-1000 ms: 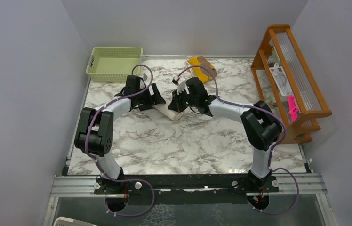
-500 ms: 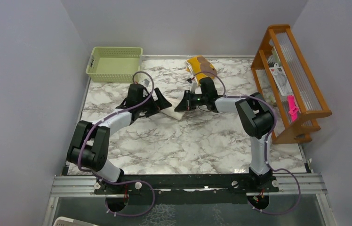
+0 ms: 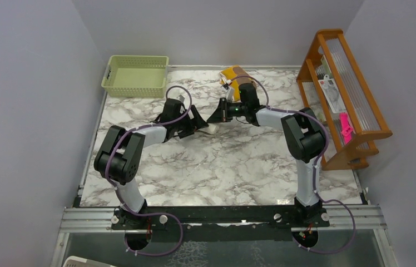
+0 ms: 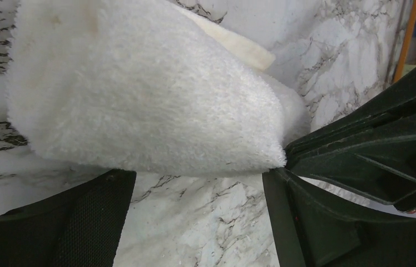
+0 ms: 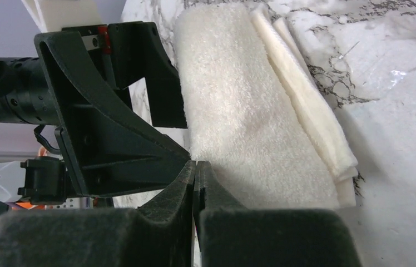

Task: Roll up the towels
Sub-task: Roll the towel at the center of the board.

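1. Two black grippers are meeting over the cream-white towel (image 3: pixel 212 129) just above the centre of the overhead view, on the marble-patterned table (image 3: pixel 222 167).
2. The left gripper (image 4: pixel 199 175) is standing with its fingers (image 4: pixel 72 222) spread wide and clamping nothing. In its wrist view the fluffy towel is filling the upper half of the frame, just beyond the fingertips.
3. The right gripper (image 5: pixel 196 172) is showing its fingers pressed together with nothing between them. Its tip is pointing at the towel's edge, just beside the left gripper.
4. In the right wrist view the cream-white towel is lying folded in layers, running from the top centre of the frame down to the lower right, flat on the marble.
5. The mustard-yellow towel (image 3: pixel 238 74), with its brown patch, is lying at the upper centre of the overhead view, near the table's far edge and apart from both grippers.
6. A pale green basket (image 3: pixel 137 58) is sitting in the upper left of the overhead view, and a wooden rack (image 3: pixel 361 132) is standing along the right edge.
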You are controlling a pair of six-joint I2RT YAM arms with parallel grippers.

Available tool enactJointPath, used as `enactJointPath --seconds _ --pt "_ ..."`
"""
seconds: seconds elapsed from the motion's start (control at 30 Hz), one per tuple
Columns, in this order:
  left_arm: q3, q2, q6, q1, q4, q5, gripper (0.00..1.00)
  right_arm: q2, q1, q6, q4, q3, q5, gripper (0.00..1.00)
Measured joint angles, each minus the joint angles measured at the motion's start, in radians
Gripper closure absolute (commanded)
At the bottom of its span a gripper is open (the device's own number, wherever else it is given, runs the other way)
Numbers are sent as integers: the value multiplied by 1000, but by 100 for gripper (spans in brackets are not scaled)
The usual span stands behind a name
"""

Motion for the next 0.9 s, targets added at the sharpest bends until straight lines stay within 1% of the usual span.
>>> enactJointPath --seconds 0.13,0.3,0.5,0.7,0.73,0.83,0.9 --pt "5 6 2 -4 5 -50 9 -1 -3 -42 -40 0 8 99" --pt "-31 -19 -17 2 66 -82 1 -1 2 -65 -89 0 7 99" --pt "-68 -97 -38 5 148 -103 1 -1 2 -68 -106 -2 7 99" --pt "-89 -93 -75 12 202 -126 1 -7 3 -119 -128 -2 31 99" --pt "-89 -84 -78 15 209 -127 1 -13 3 -132 -138 -2 45 94" --pt "-80 -45 -87 24 217 -127 1 -58 6 -182 -164 -10 97 70" --pt "-72 -16 -91 34 214 -126 1 -110 10 -222 -169 -18 139 58"
